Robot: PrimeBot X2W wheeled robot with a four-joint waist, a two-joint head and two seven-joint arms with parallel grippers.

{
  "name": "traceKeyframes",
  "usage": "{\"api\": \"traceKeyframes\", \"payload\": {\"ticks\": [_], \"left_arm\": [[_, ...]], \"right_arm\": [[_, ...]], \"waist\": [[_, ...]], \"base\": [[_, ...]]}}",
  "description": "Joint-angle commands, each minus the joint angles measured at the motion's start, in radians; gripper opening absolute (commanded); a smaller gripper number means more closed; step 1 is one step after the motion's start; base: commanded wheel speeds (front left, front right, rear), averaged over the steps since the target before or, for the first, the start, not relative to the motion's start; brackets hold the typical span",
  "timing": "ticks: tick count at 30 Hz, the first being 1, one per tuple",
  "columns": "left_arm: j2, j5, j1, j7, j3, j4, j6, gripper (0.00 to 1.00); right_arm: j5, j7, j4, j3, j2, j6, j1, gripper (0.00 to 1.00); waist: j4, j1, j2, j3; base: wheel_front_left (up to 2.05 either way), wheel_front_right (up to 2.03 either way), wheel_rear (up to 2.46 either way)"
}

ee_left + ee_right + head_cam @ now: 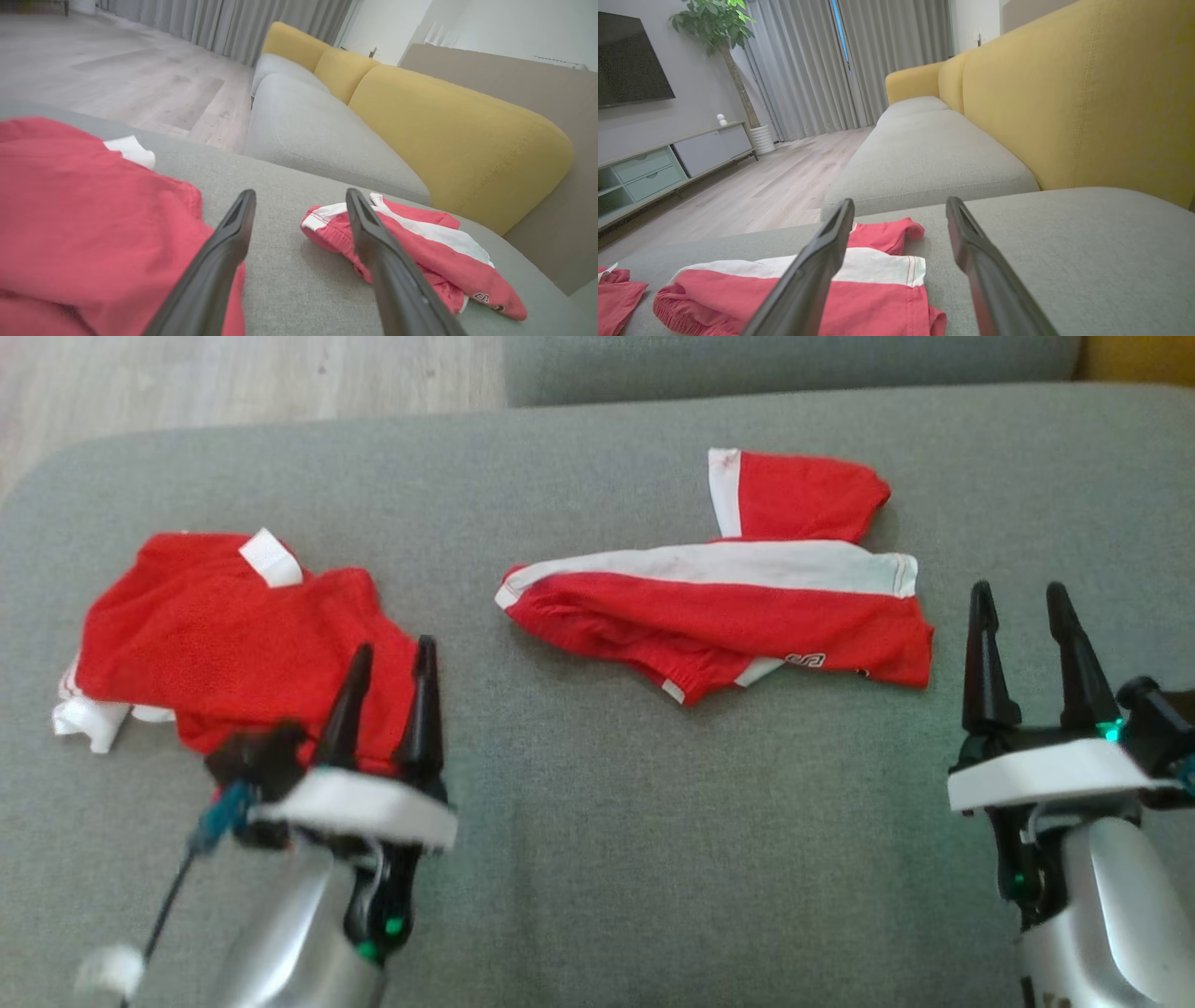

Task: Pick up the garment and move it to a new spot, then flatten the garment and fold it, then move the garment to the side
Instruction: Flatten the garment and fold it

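Note:
Two red garments lie on the grey cushion (597, 859). A crumpled red mesh garment (215, 635) with white trim is at the left, seen close up in the left wrist view (70, 210). A red garment with a wide white stripe (728, 607) lies bunched at the centre right, also in both wrist views (420, 242) (859, 289). My left gripper (393, 653) (300, 196) is open over the mesh garment's near right edge, holding nothing. My right gripper (1019, 593) (901, 203) is open and empty, just right of the striped garment.
The cushion's rounded far edge drops to a wooden floor (233, 383). A second grey seat (308, 130) and yellow backrests (1087, 93) lie beyond. A TV cabinet (658, 163) and a potted plant (714, 28) stand across the room.

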Motion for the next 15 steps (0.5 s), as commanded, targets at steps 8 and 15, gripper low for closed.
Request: {"api": "traceKeyframes", "payload": {"ticks": [8, 15], "left_arm": [[-0.033, -0.180, -0.202, 0.169, 0.041, 0.119, -0.019, 1.00], [-0.045, -0.307, -0.302, 0.245, 0.039, 0.216, -0.031, 1.00]], "right_arm": [[-0.017, -0.008, -0.047, 0.038, 0.010, 0.004, -0.071, 1.00], [-0.021, -0.018, -0.049, 0.035, 0.014, 0.004, -0.095, 1.00]], "waist": [[-0.038, -0.0001, -0.0001, 0.095], [-0.070, -0.0001, -0.0001, 0.148]], "base": [[0.00, 0.00, 0.00], [0.00, 0.00, 0.00]]}}
